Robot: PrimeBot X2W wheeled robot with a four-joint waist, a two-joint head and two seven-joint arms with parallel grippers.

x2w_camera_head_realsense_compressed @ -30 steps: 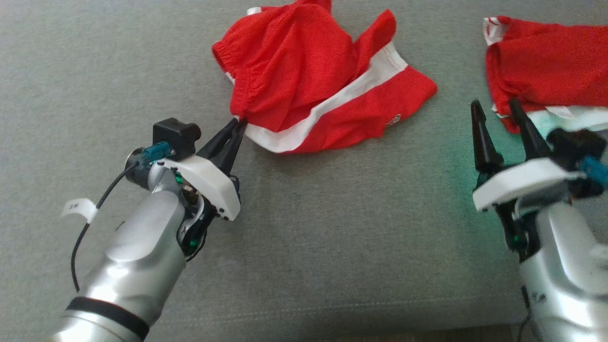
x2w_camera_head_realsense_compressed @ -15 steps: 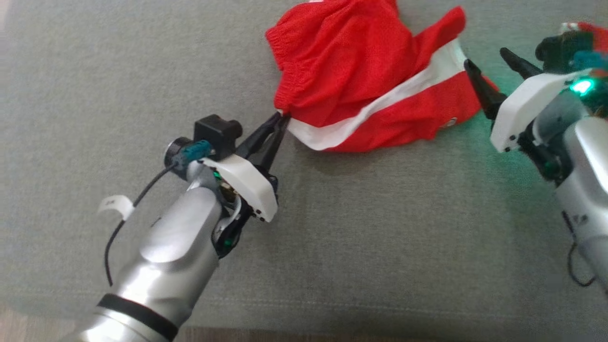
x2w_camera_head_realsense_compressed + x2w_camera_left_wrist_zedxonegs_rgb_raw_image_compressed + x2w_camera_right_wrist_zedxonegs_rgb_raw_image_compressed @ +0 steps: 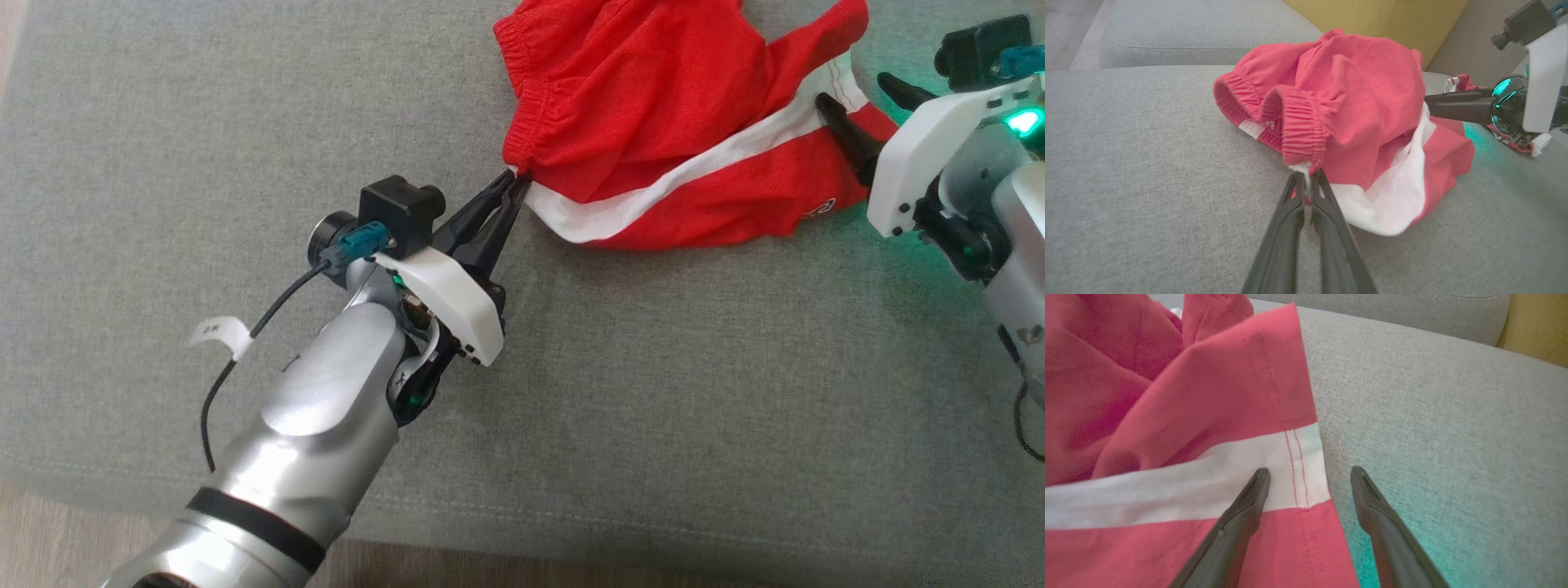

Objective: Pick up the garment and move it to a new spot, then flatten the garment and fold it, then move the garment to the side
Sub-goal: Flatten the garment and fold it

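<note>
The left gripper (image 3: 514,178) is clamped on the waistband corner of the shorts (image 3: 653,122), while the right gripper (image 3: 1310,471), jaws apart, straddles their leg hem on the sofa (image 3: 653,408).

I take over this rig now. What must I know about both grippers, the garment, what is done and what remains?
Left gripper: shut on the waistband corner of the red shorts with a white side stripe.
Right gripper: open, holding nothing, straddling a leg hem at the stripe; one finger over cloth, one over the grey fabric cushion.
Shorts: crumpled on the cushion.
Done: one corner gripped.
To do: grip the hem, flatten, fold, move aside.
</note>
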